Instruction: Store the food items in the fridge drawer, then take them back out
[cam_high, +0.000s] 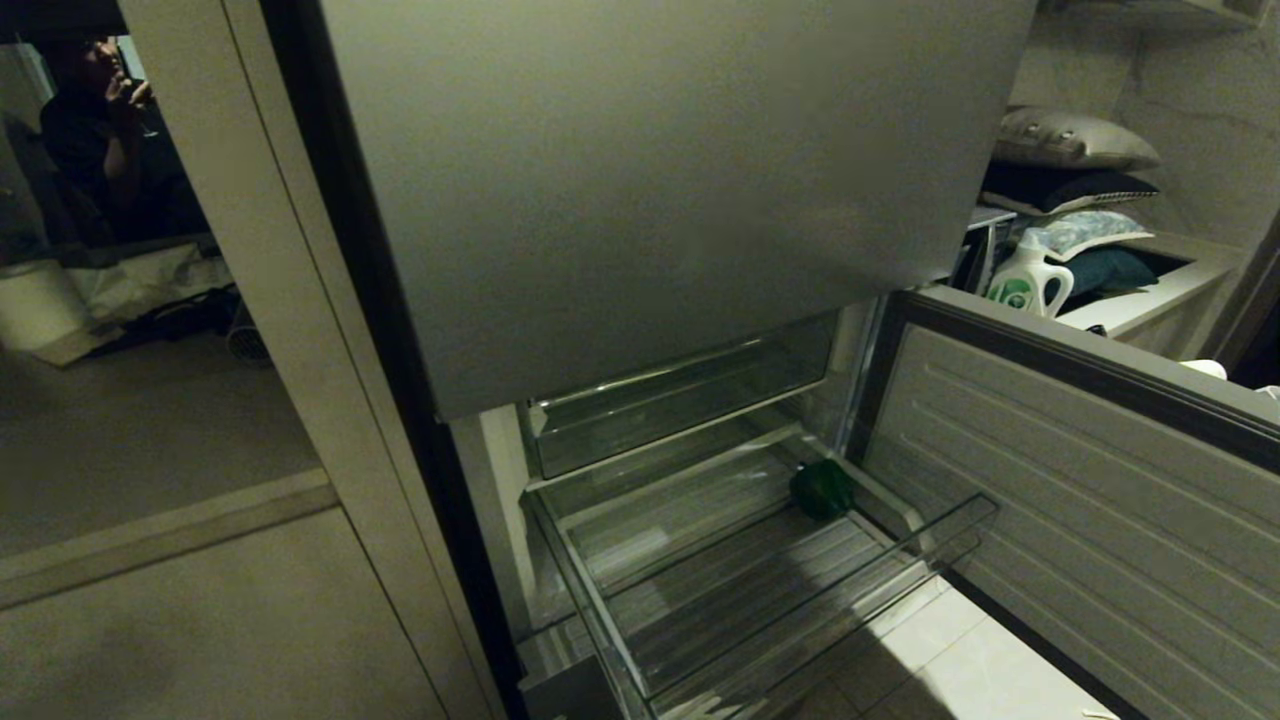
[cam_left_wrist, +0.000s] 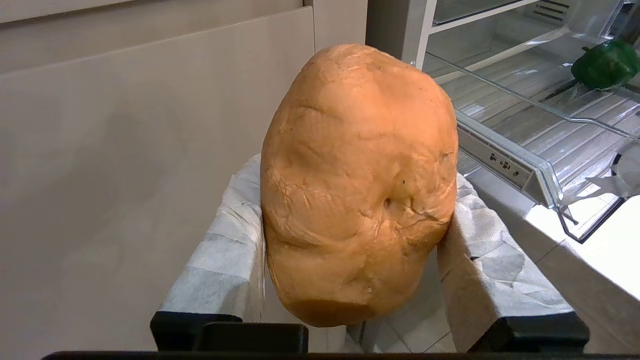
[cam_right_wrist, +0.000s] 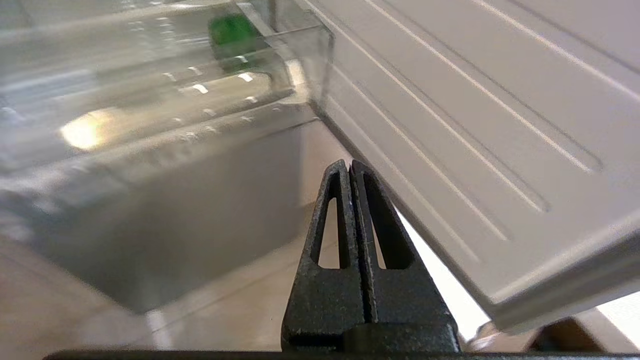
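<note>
The orange-tan bread (cam_left_wrist: 357, 150) sits clamped in my left gripper (cam_left_wrist: 354, 200), whose cloth-wrapped fingers (cam_left_wrist: 225, 250) press on both its sides; it hangs outside the fridge, left of the drawer. The glossy dark-green item (cam_high: 822, 489) (cam_left_wrist: 606, 64) (cam_right_wrist: 232, 32) lies at the back right of the pulled-out transparent fridge drawer (cam_high: 730, 590) (cam_left_wrist: 530, 125) (cam_right_wrist: 150, 200). My right gripper (cam_right_wrist: 348, 167) is shut and empty, low in front of the drawer, beside the open door. Neither arm shows in the head view.
The grey upper door (cam_high: 650, 180) hangs over the drawer. A shallower clear tray (cam_high: 680, 400) sits above it. The lower door's ribbed inner panel (cam_high: 1080, 480) (cam_right_wrist: 475, 125) stands open on the right. Behind it are a detergent bottle (cam_high: 1030, 280) and pillows (cam_high: 1075, 140). A person (cam_high: 100, 130) is far left.
</note>
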